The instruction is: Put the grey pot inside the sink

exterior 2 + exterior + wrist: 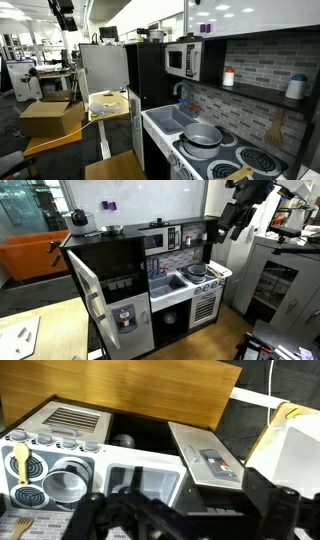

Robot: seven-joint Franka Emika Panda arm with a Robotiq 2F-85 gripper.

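The grey pot (196,272) sits on the toy kitchen's stove, next to the sink (172,283). Both exterior views show this, with the pot (203,134) just right of the sink (170,119) in one of them. In the wrist view, the pot (66,481) stands left of the pale sink basin (152,482). My gripper (234,226) hangs high above and to the side of the kitchen, far from the pot. In the wrist view its dark fingers (185,522) are spread wide with nothing between them.
The toy fridge door (91,290) stands open. A microwave (183,60) sits above the counter, and there is a yellow spatula (22,460) on a burner. A desk with a cardboard box (48,118) is nearby. A white cabinet (285,275) stands beside the kitchen.
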